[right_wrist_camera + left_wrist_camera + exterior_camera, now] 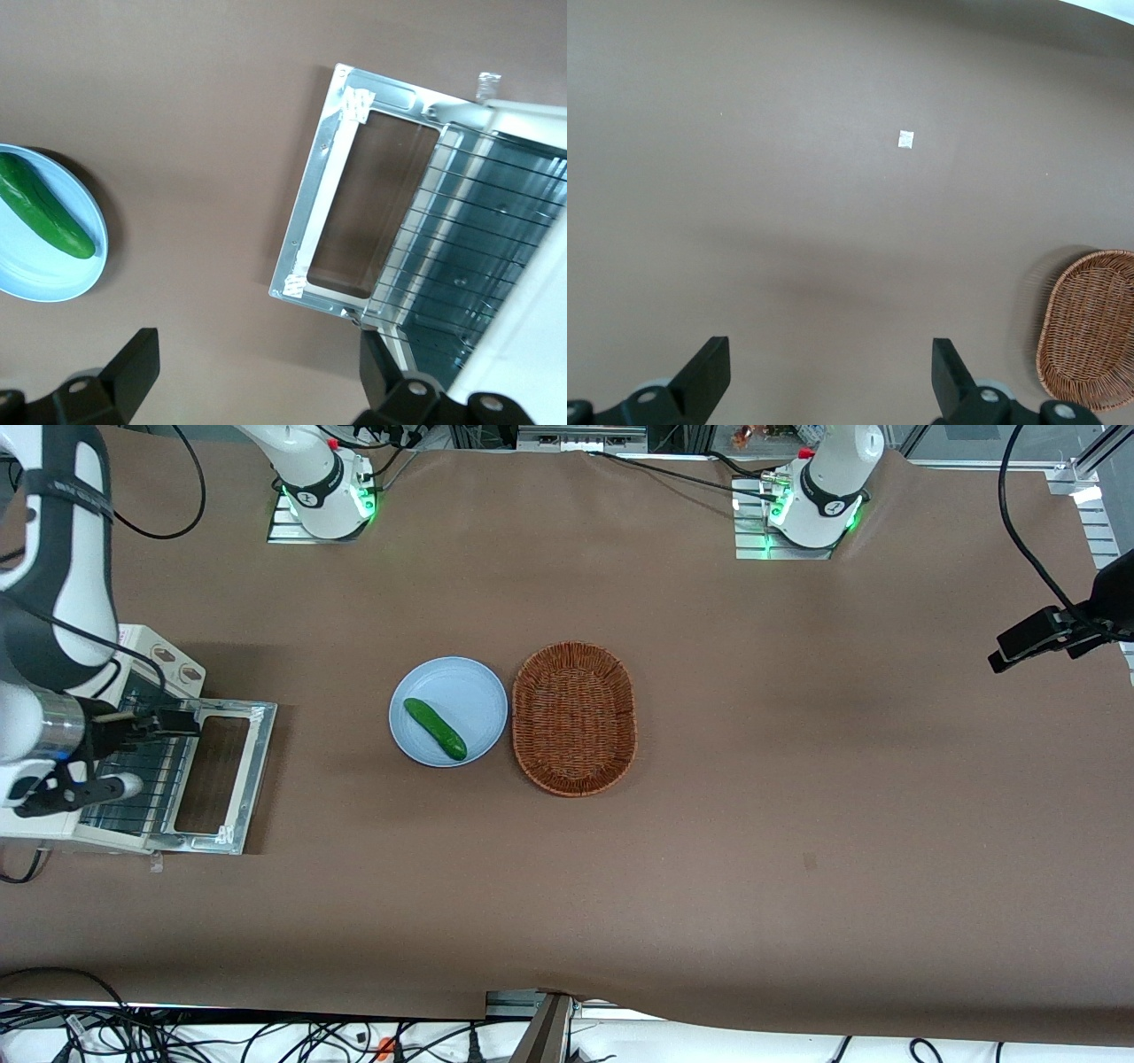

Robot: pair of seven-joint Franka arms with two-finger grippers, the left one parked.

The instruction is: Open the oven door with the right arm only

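At the left edge of the front view the oven door (pixel 221 775) lies fully down on the table (pixel 709 850); the empty hand (pixel 182 722) hovers wide above it; little seems left.

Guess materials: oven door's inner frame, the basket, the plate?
Oven door, lying open flat: inner frame looks like bare sheet metal, silvery and reflective, around a dark glass pane. Basket: woven wicker or rattan, brown, visible weave. Plate: smooth pale blue, ceramic or plastic, can't tell which. Gripper hangs over the open oven, fingers open.
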